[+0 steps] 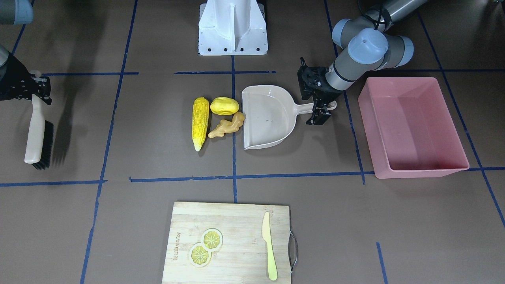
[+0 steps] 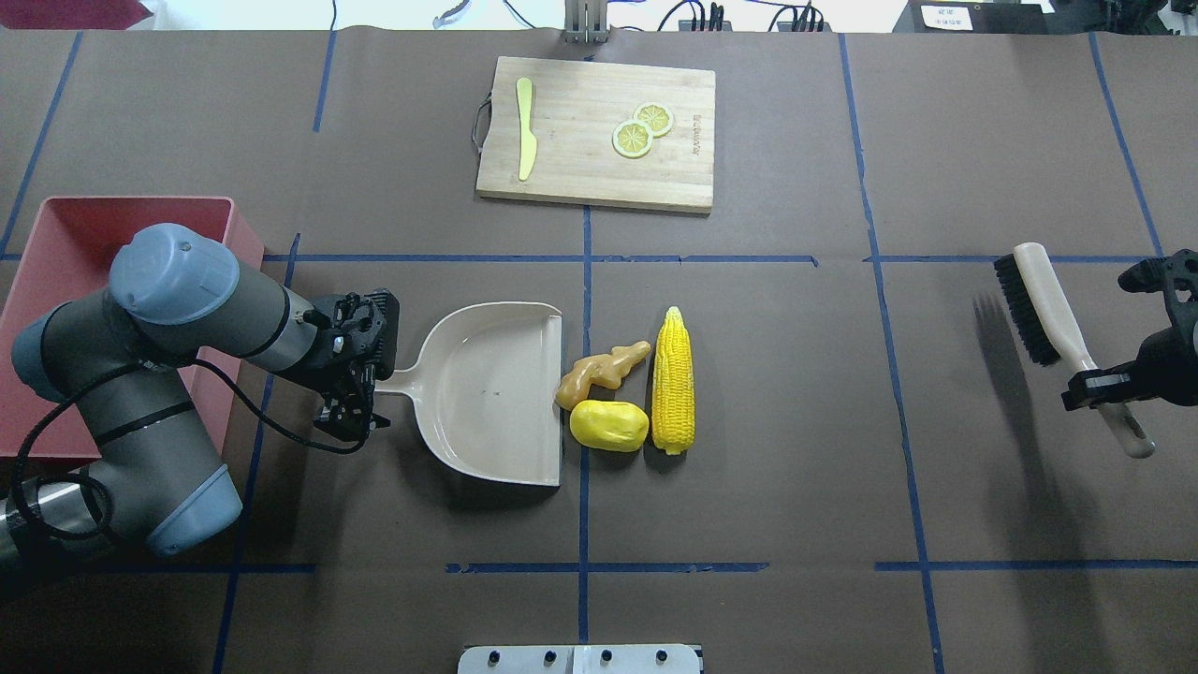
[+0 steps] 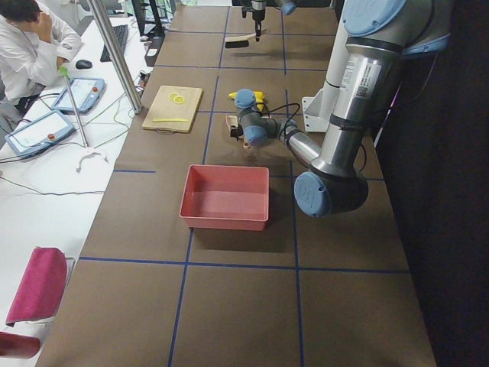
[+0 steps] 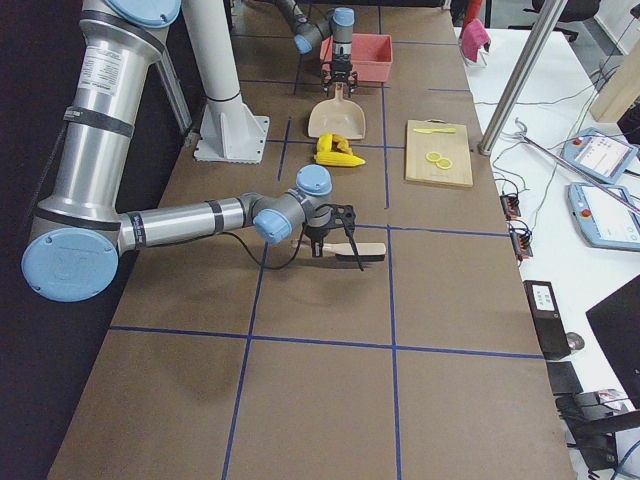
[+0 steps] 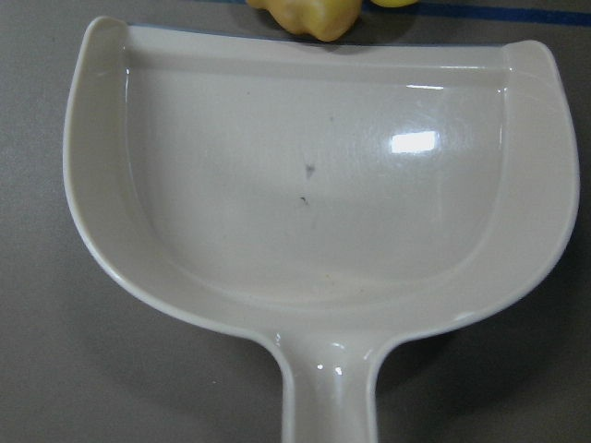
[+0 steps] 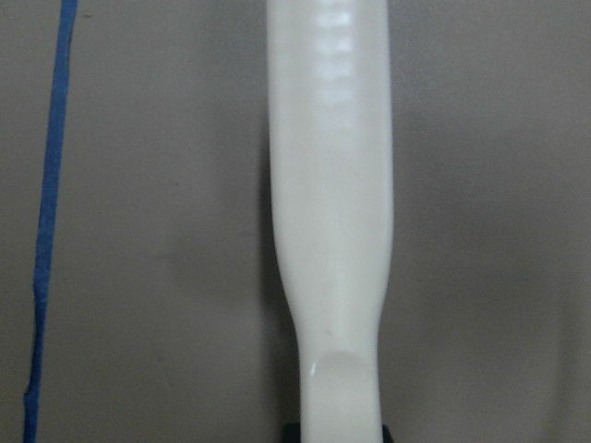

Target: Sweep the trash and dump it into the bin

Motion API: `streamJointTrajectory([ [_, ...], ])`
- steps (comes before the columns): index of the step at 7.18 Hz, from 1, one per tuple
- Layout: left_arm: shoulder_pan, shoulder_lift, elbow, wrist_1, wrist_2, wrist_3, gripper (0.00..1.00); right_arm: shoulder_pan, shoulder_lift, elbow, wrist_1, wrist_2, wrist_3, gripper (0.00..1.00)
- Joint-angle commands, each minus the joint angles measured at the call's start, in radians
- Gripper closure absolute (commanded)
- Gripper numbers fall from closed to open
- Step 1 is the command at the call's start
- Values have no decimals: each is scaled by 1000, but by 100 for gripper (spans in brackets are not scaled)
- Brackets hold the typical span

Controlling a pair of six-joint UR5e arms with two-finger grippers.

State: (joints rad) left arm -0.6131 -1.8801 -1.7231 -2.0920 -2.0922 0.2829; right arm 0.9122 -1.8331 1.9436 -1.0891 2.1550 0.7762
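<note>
The trash lies in a cluster mid-table: a yellow corn cob (image 2: 674, 379), a yellow potato (image 2: 609, 425) and a tan ginger root (image 2: 599, 373). The ginger touches the open lip of a beige dustpan (image 2: 487, 393), which lies flat with its mouth toward them. My left gripper (image 2: 360, 384) is open over the dustpan's handle. The pink bin (image 2: 94, 234) stands behind my left arm and holds nothing. Far off on the other side, my right gripper (image 2: 1109, 388) is shut on the handle of a black-bristled brush (image 2: 1048, 309), held just above the table.
A wooden cutting board (image 2: 599, 178) with two lemon slices (image 2: 642, 129) and a pale knife (image 2: 525, 140) sits at the far edge. The robot's white base (image 1: 232, 27) is behind the dustpan. A person (image 3: 30, 46) sits beside the table.
</note>
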Motion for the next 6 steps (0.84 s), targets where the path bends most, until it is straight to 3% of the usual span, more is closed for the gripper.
streamJointTrajectory([
  [1,4,-5,0,3,12,-59,48,0,0,0,0,0,0,100],
  [2,6,-5,3,4,14,-57,66,0,0,0,0,0,0,100],
  [3,6,-8,2,4,14,-54,73,0,0,0,0,0,0,100],
  [6,6,-24,2,4,14,-51,76,0,0,0,0,0,0,100],
])
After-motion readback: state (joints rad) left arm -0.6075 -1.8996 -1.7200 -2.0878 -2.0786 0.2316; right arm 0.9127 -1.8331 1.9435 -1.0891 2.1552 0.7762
